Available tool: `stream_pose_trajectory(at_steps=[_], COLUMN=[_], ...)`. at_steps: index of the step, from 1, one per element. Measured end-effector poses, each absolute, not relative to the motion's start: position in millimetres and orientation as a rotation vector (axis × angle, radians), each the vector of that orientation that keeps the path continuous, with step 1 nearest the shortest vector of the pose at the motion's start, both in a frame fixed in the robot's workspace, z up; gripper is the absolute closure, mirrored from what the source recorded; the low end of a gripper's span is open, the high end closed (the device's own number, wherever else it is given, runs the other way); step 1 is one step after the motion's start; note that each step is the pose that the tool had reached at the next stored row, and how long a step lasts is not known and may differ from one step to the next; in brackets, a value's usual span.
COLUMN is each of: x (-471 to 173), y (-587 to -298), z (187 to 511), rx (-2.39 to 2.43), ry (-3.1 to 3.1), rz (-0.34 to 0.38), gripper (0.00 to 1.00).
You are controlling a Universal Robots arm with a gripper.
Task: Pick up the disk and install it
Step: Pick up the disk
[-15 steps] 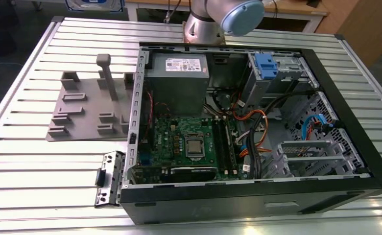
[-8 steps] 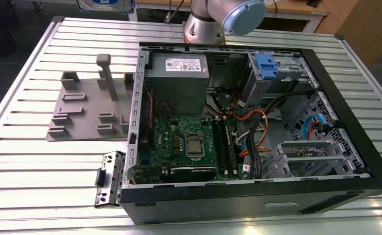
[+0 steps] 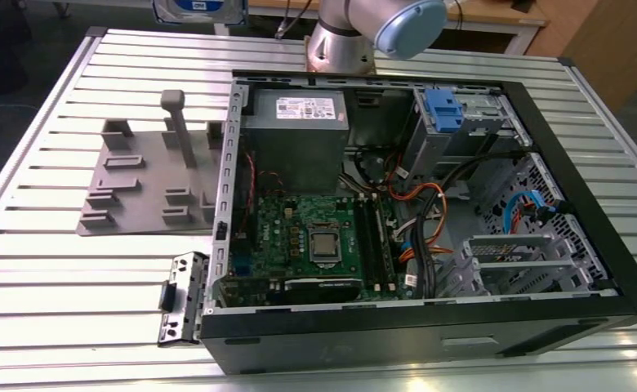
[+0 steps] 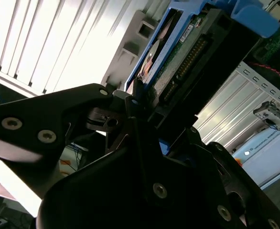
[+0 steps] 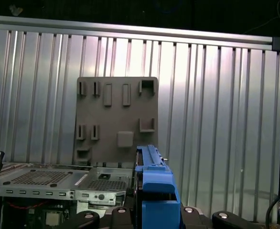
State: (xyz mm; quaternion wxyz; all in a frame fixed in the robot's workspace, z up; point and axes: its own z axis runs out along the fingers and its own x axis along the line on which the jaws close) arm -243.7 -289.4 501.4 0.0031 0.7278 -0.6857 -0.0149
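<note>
Ribbed aluminium counter [image 3: 35, 269] carries an open black steel computer case [image 3: 406, 331] toward the exterior view's right edge, with a grey moulded fixture plate [image 3: 133, 192] beside it | I judge pick-up done, install outstanding | jaws clamped on the disk [image 4: 185, 52], held edge-on above the counter | disk: flat, green board face, smooth blue plastic rails

In the exterior view we see the arm [image 3: 376, 28] cut off by the picture's edge at twelve o'clock, and the disk [image 3: 193, 10] clipped there at eleven. In the second wrist view the gripper [image 4: 136, 98] covers the disk's near end; one edge crops its far end.
</note>
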Motion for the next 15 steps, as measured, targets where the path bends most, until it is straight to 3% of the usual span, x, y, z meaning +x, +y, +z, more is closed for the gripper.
stream_pose_trajectory(at_steps=[15], x=[-228], y=[-315], z=[489], rx=[2.293], ry=[-2.161], rz=[-0.072], gripper=[0.64])
